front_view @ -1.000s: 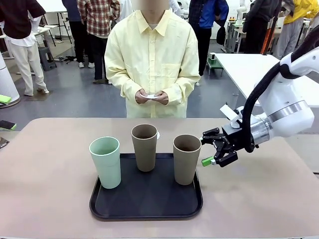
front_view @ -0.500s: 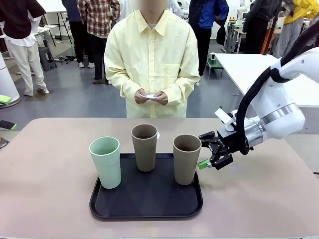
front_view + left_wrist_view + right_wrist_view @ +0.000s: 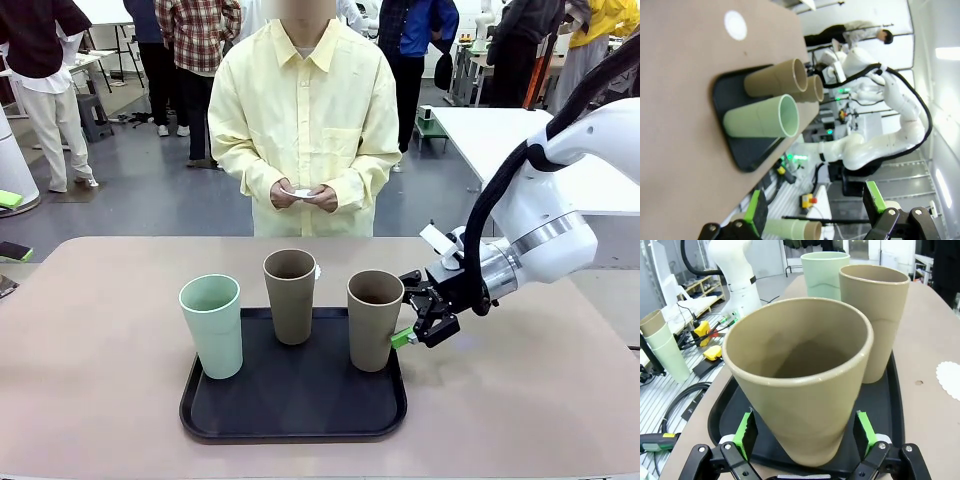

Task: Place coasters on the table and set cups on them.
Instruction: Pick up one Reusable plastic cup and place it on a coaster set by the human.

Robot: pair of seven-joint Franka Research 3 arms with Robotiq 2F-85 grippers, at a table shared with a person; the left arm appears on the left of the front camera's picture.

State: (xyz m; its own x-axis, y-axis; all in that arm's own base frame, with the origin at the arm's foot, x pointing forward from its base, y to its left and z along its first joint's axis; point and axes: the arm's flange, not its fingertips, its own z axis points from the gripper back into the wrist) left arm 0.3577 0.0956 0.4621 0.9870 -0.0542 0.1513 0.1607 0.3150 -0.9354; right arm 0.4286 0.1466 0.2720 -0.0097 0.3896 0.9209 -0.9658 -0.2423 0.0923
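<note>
Busy lab behind, but the action's on the wide beige tabletop point(image 3: 100, 330), where three tall handleless matte tumblers stand on a black rounded-square tray point(image 3: 290, 415). Right gripper point(image 3: 410, 312) has its green-padded jaws spread wide either side of the nearest taupe-brown tumbler point(image 3: 375, 320), low on its wall, not squeezing. It looks light, rigid and a bit slick, and it widens upward, so I'd pinch mid-height, gently. One lacy round white coaster point(image 3: 950, 380) lies on the table just beside the tray. Left gripper point(image 3: 815, 210) hangs spread, empty.
</note>
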